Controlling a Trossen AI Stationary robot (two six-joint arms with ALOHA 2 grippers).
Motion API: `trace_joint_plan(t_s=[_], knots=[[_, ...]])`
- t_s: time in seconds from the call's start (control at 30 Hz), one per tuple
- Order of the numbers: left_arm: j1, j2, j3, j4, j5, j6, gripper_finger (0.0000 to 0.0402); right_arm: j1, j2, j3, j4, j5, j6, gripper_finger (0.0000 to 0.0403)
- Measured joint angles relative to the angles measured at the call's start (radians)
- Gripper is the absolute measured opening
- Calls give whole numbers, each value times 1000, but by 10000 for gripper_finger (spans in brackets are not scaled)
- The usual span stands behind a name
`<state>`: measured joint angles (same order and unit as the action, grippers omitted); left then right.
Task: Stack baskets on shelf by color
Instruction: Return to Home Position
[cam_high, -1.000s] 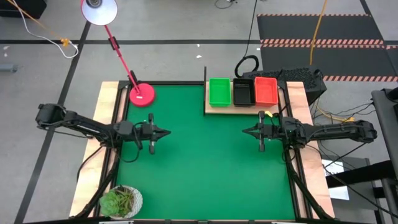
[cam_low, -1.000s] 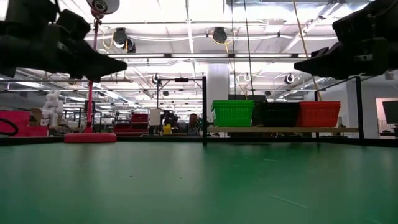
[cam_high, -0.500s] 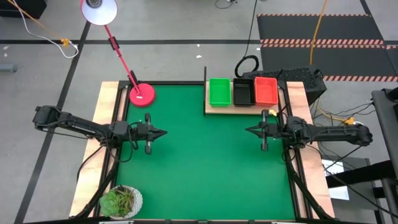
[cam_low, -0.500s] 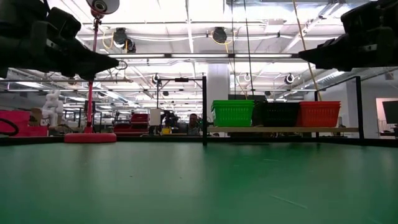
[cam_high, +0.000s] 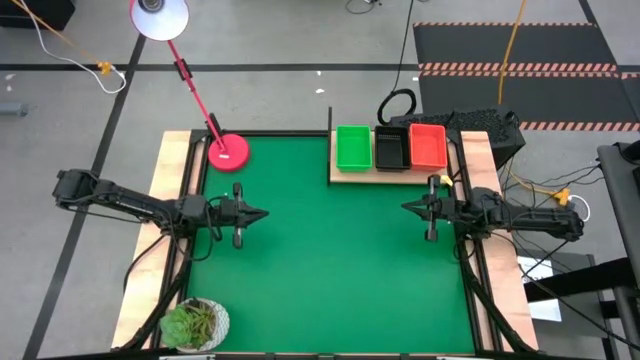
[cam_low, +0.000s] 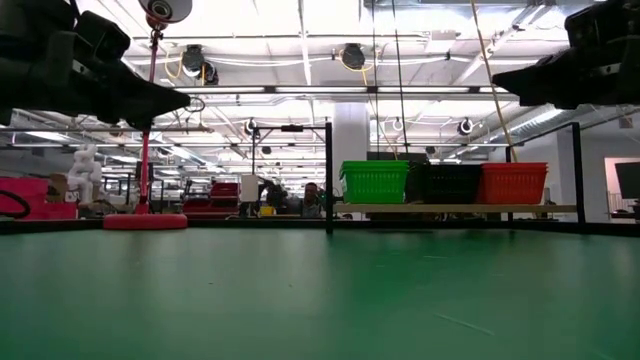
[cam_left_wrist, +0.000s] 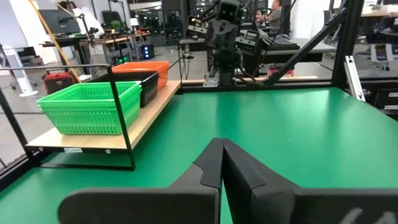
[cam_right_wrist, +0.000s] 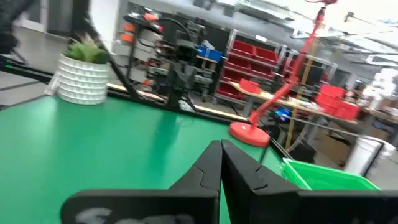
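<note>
High view first: my left gripper (cam_high: 258, 213) hangs over the left side of the green mat (cam_high: 330, 270), fingers pressed tip to tip on nothing. The left wrist view confirms it, with no gap between them. The right gripper (cam_high: 408, 208) sits opposite, near the mat's right edge, likewise clenched and empty, pointing inward. Both are well apart from the work.

Outward from there, the shelf (cam_high: 390, 177) lies at the mat's far right corner. On it the baskets stand side by side, touching: green basket (cam_high: 353, 147), black basket (cam_high: 391, 148), orange-red basket (cam_high: 428, 146). Each colour shows as a single footprint, so I take them for nested stacks; I cannot count the layers. No loose basket lies on the mat, so I judge the sorting done.

Were I to lift one, I'd expect thin mesh plastic — light, a little springy in the walls, slick on the rim. I'd pinch one long wall at its middle, just under the rim, and lift straight up so the one nested below doesn't drag along.
</note>
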<state>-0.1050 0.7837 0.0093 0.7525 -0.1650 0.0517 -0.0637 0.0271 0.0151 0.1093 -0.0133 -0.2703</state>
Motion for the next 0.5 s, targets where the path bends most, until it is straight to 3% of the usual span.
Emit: trace_joint_plan(t_s=[0.13, 0.5], knots=[[-11, 0, 0, 0, 0, 2, 7, 0, -26, 0, -42, 45, -1, 0], [-30, -46, 1, -45, -1, 64, 9, 0, -23, 0, -80, 36, 3, 0]])
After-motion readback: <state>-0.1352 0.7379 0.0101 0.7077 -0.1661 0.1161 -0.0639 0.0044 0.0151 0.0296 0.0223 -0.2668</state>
